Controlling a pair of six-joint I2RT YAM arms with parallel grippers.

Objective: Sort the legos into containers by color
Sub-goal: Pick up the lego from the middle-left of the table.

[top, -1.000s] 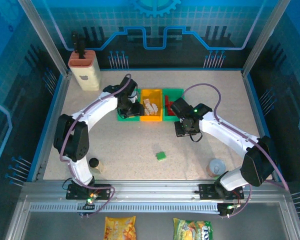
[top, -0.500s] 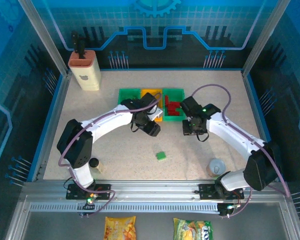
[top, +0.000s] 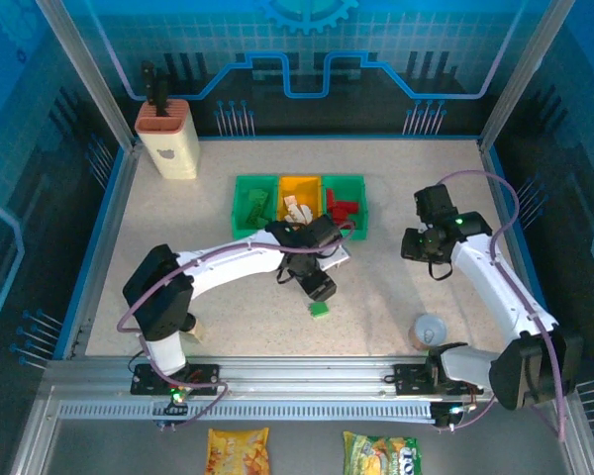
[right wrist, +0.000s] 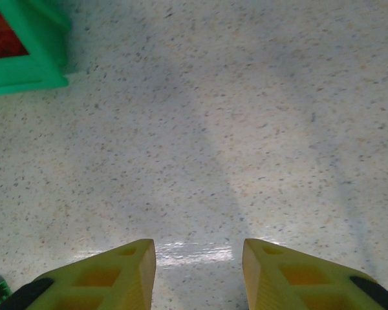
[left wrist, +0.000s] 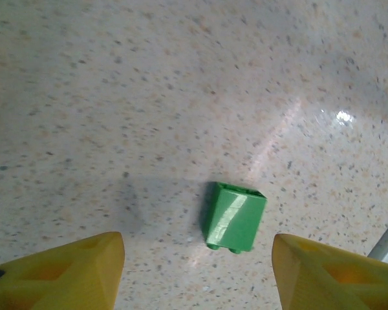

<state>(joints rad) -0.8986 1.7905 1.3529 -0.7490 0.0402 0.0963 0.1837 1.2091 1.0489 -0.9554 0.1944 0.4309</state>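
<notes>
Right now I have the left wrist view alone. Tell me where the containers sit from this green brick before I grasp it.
Observer: In the top view the containers stand in a row beyond the left gripper, farther from the arm bases than the green brick.
Operator: Name the bin for green.
Observer: The left green bin holds green legos. The orange-yellow bin holds white legos, and the right green bin holds red legos.
Operator: Report the right gripper.
Observer: The right gripper is open, right of the bins, over bare table.
</notes>
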